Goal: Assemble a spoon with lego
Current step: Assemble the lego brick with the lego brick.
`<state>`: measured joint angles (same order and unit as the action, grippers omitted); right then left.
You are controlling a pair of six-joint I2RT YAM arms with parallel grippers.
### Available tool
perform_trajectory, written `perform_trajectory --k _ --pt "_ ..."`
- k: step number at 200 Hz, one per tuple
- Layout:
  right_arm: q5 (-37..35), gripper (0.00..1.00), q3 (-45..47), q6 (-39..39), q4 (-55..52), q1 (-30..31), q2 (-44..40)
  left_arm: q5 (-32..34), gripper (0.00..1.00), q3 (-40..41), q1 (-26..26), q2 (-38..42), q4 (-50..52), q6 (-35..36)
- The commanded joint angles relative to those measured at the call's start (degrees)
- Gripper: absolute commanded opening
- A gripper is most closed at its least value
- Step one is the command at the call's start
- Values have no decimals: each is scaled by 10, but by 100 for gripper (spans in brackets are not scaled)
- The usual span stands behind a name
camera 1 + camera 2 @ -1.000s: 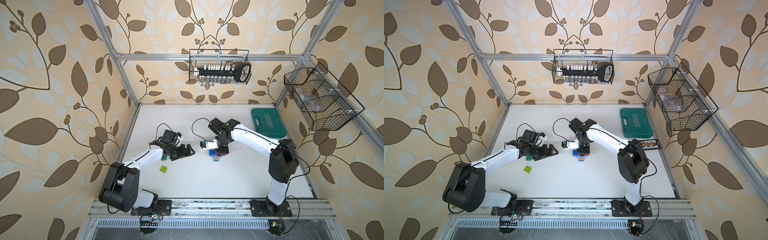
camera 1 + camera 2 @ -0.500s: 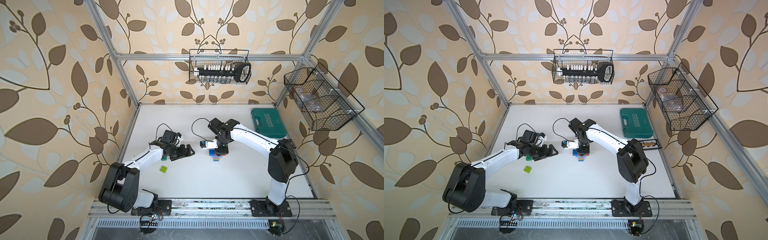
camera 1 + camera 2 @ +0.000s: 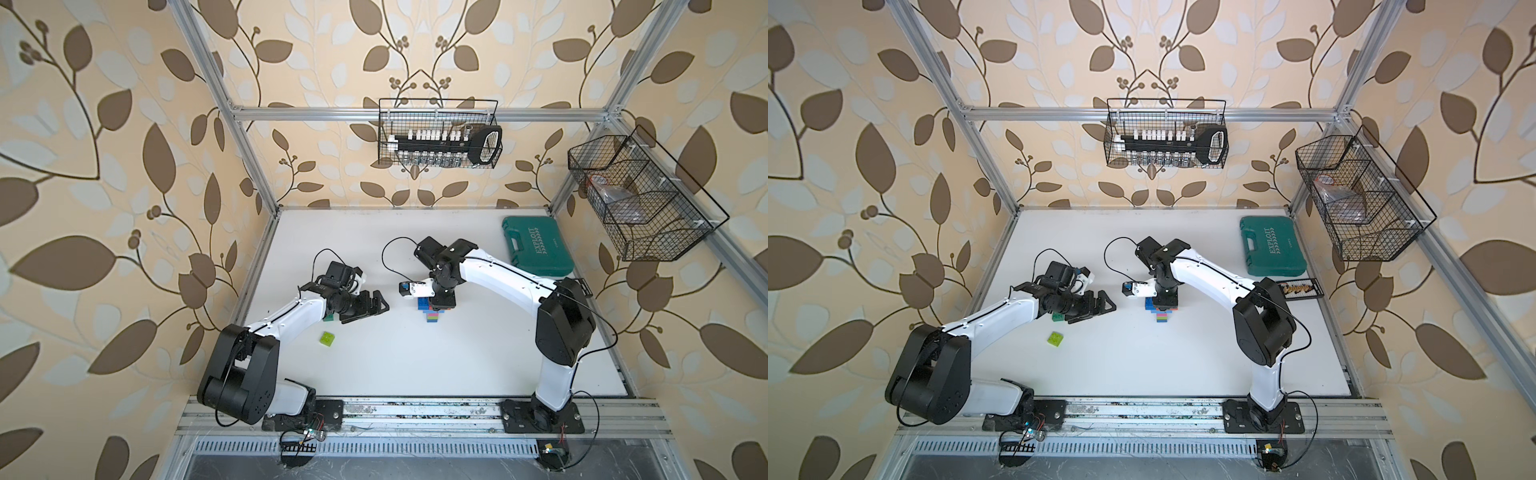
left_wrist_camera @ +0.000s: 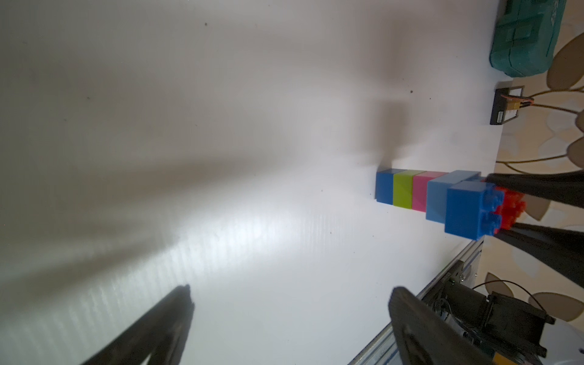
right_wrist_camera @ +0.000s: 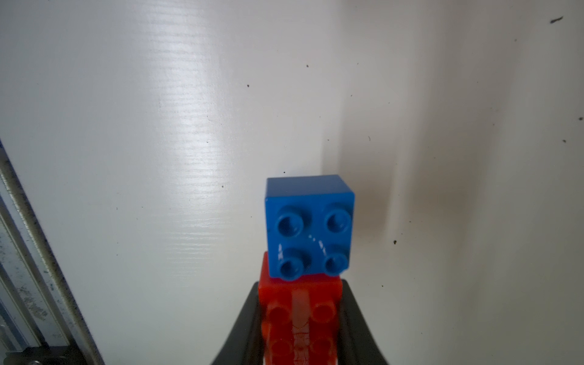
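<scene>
Remote session, brick by brick: my right hand (image 3: 442, 300) is clamped on the red brick (image 5: 300, 319) at the head of the spoon (image 4: 410, 192). The spoon stands upright on the desk (image 3: 415, 365). Its long axis runs from the head under that hand to a blue-tipped stem pointing straight down. A blue brick (image 5: 308, 227) sits in the head right beside the red one.

Off the spoon's flank that faces the left arm, my left hand (image 3: 371, 308) hovers with jaws spread wide and nothing between them. Two loose pieces lie off that same flank. A dark green brick (image 3: 329, 318) is just beside the left wrist. A lime brick (image 3: 327, 338) is farther out, closer to the arm bases. I judge the left arm the nearer one to fetch either, while the right pins the spoon.
</scene>
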<state>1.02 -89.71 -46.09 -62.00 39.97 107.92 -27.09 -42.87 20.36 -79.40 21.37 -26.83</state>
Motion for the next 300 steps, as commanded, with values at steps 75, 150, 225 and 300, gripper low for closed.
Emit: perform_trajectory --k 75,150,225,300 --pt "-3 0 3 22 -18 4 -17 2 99 -4 4 4 0 11" --pt "17 0 43 36 0 3 -14 4 99 -5 4 5 5 13" --pt "28 0 67 45 22 3 6 8 99 -4 4 12 12 15" --pt "29 0 60 48 13 -2 19 13 99 -1 4 16 18 17"
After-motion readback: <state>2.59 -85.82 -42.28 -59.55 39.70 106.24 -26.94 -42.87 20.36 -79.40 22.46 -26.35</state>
